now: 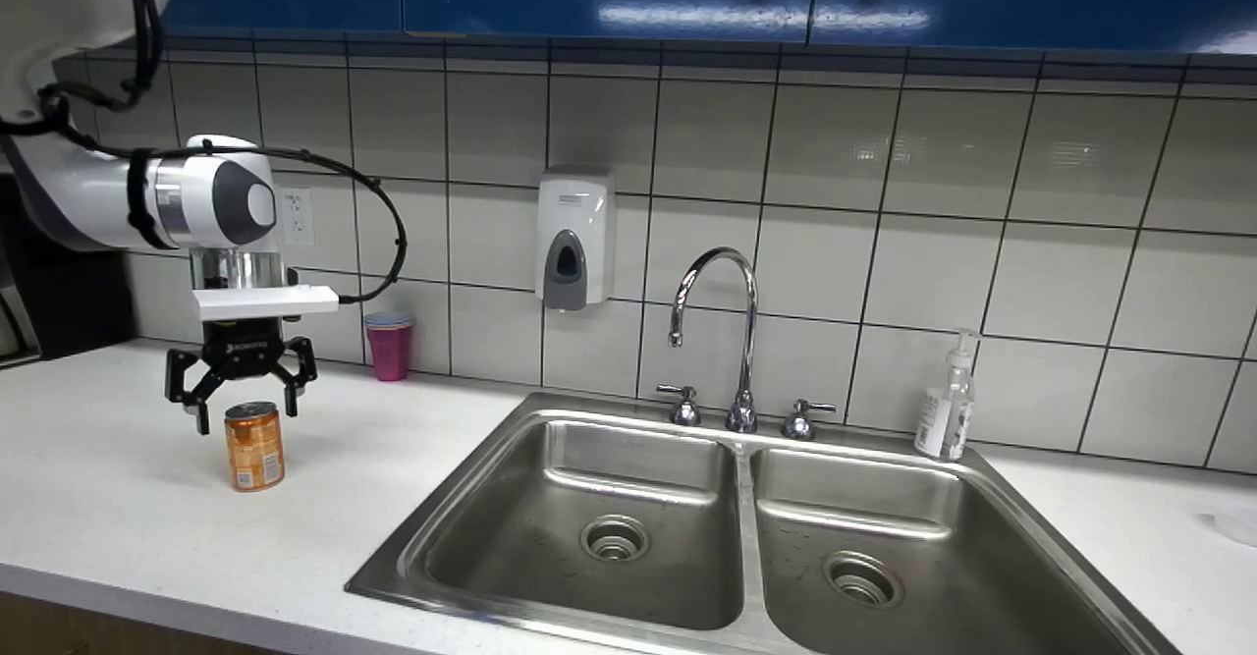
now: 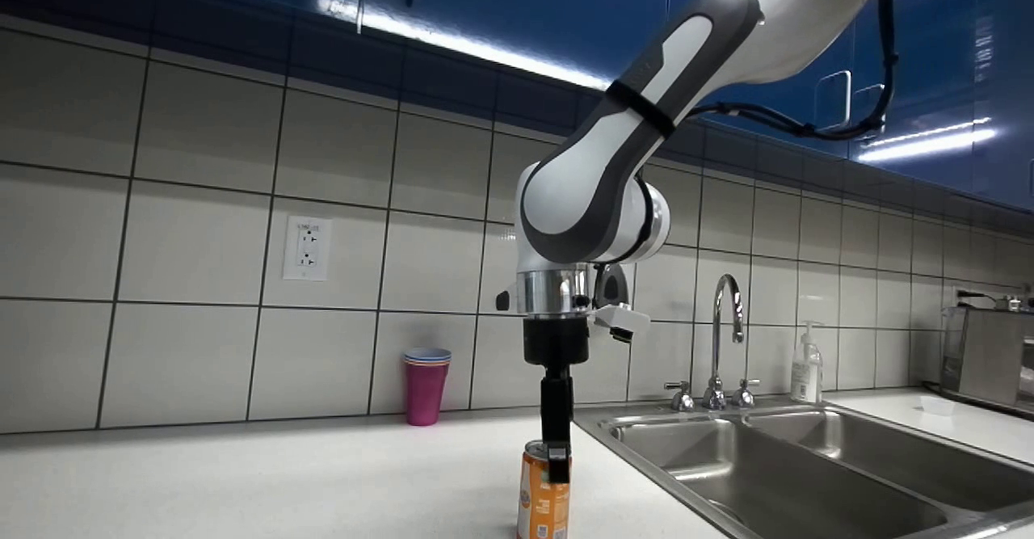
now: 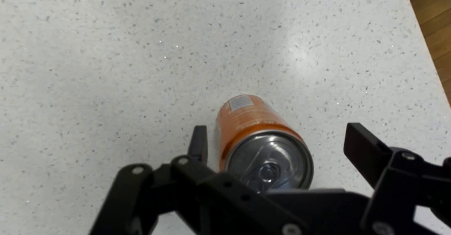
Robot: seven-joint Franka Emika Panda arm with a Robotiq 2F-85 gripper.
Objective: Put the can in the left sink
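The orange can (image 1: 255, 454) with a silvery top stands upright on the white counter, left of the sink. It also shows in an exterior view (image 2: 543, 511) and in the wrist view (image 3: 253, 117). My gripper (image 1: 246, 414) points down over the can with its fingers spread. In the wrist view the can's top lies between the two fingertips (image 3: 277, 141), nearer the left one, with a gap on each side. Part of the lid is hidden behind the gripper. The left sink (image 1: 511, 537) is a steel basin with a round drain, and shows in an exterior view (image 2: 775, 474).
The right basin (image 1: 943, 557) adjoins the left sink. A faucet (image 1: 748, 341) stands behind the divider. Stacked pink-purple cups (image 1: 391, 351) stand by the wall behind the can. A soap bottle (image 1: 948, 405) is at the back right. A dispenser (image 1: 576, 238) hangs on the wall.
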